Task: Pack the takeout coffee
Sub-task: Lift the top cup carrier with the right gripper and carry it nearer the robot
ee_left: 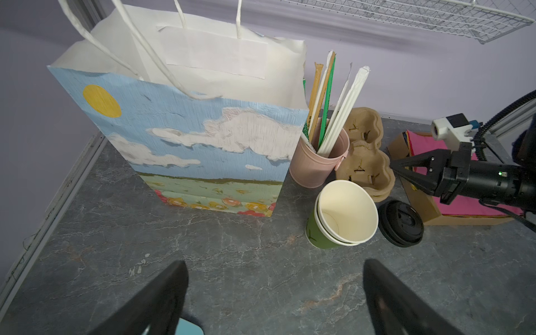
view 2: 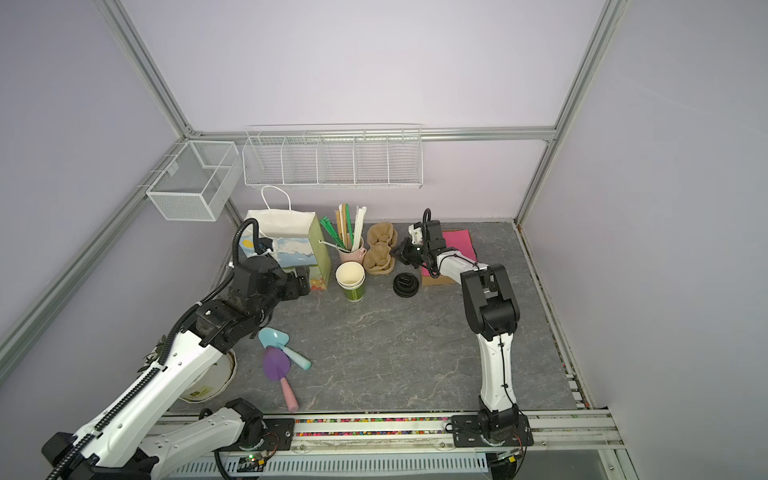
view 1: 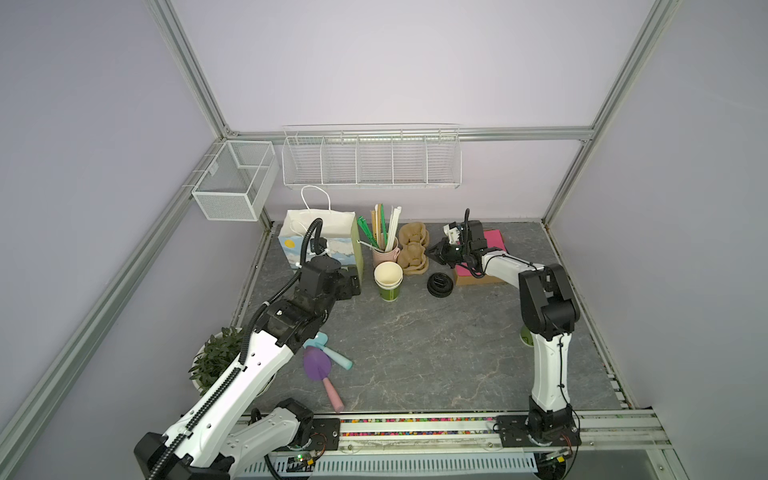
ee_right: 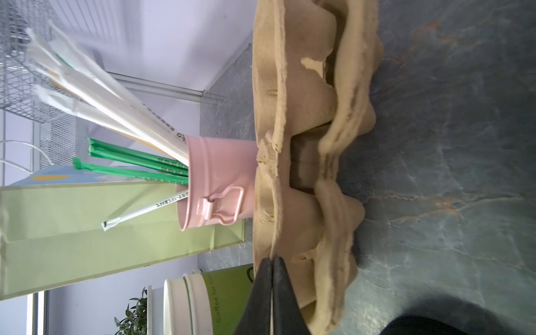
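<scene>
Nearest me, the left gripper (ee_left: 275,272) hangs wide open and empty before the paper bag (ee_left: 203,139), so packing looks barely begun. What may be the takeout coffee (view 1: 527,337) shows only as a green sliver behind the right arm (view 1: 548,365), well apart from both sets of jaws; I can't tell if it's lidded. Farther back, the right gripper (ee_right: 271,262) is pinched tight on the rim of the top cup carrier (ee_right: 293,95).
</scene>
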